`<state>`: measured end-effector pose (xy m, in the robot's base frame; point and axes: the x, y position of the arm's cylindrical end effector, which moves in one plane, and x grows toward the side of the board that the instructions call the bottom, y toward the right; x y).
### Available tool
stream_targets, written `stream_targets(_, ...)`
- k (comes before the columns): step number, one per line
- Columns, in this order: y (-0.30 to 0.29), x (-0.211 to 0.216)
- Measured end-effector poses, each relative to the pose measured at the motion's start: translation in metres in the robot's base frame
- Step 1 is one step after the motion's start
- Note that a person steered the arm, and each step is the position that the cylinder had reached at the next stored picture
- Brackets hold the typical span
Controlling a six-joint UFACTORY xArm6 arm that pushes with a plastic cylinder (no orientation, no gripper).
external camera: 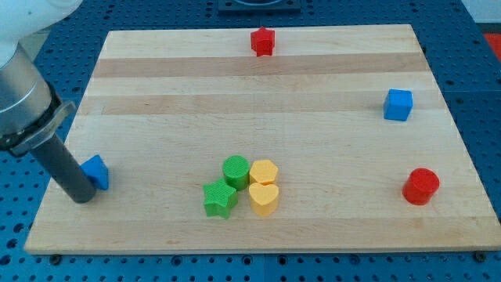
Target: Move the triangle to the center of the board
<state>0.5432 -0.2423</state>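
Observation:
The blue triangle block lies at the board's left edge, below mid-height. My tip rests on the board just left of and slightly below the triangle, touching or nearly touching it. The dark rod rises from the tip toward the view's upper left and hides part of the triangle's left side.
The wooden board carries a cluster at bottom centre: a green cylinder, a green star, a yellow hexagon and a yellow heart. A red star is at the top, a blue cube at the right, a red cylinder at lower right.

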Motion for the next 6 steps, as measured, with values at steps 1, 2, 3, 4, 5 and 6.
stream_targets(1,0.0,-0.029)
stream_targets(2,0.0,-0.055)
stream_targets(3,0.0,-0.086)
stream_targets(4,0.01,-0.103)
stream_targets(5,0.029,-0.102)
stream_targets(6,0.05,-0.098)
